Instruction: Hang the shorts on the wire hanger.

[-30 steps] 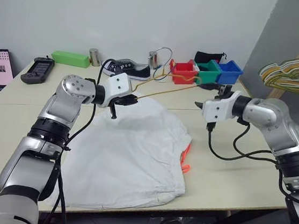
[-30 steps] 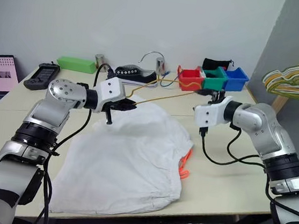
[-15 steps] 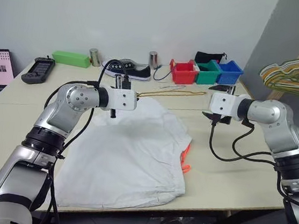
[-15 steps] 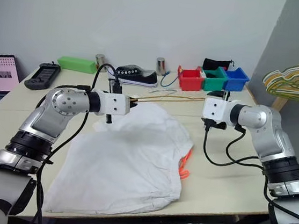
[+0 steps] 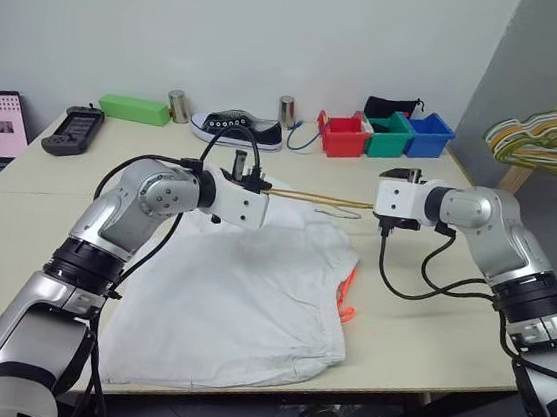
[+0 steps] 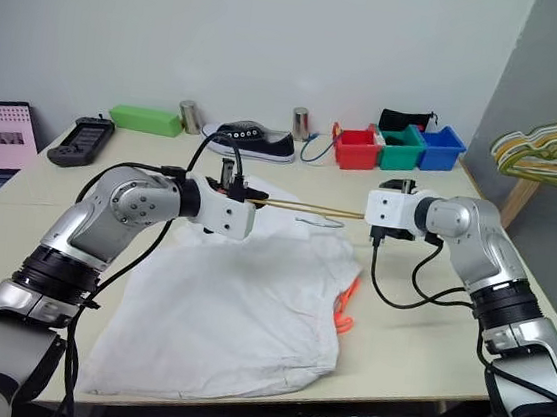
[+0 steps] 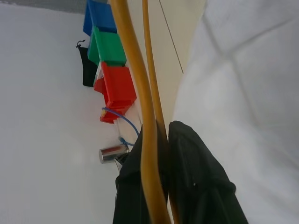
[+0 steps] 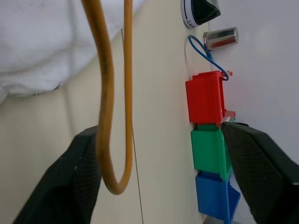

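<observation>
Left gripper [image 5: 259,182] pinched tight on one end of the wire hanger [image 5: 312,197], black fingers [image 7: 196,182] pressed against the yellowish wire just above the far edge of the shorts [image 5: 238,295]. Hanger held roughly level above the table [image 5: 427,316], stretched toward the right arm. Shorts spread flat on the table, orange drawstring [image 5: 347,295] poking out at their right side. Right gripper [image 8: 161,163] spread wide around the hanger's bent far end, wire close beside one finger [image 8: 70,182], contact impossible to tell.

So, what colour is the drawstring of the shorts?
Bright orange-red drawstring at the white shorts' edge, clearest in the left eye view.
</observation>
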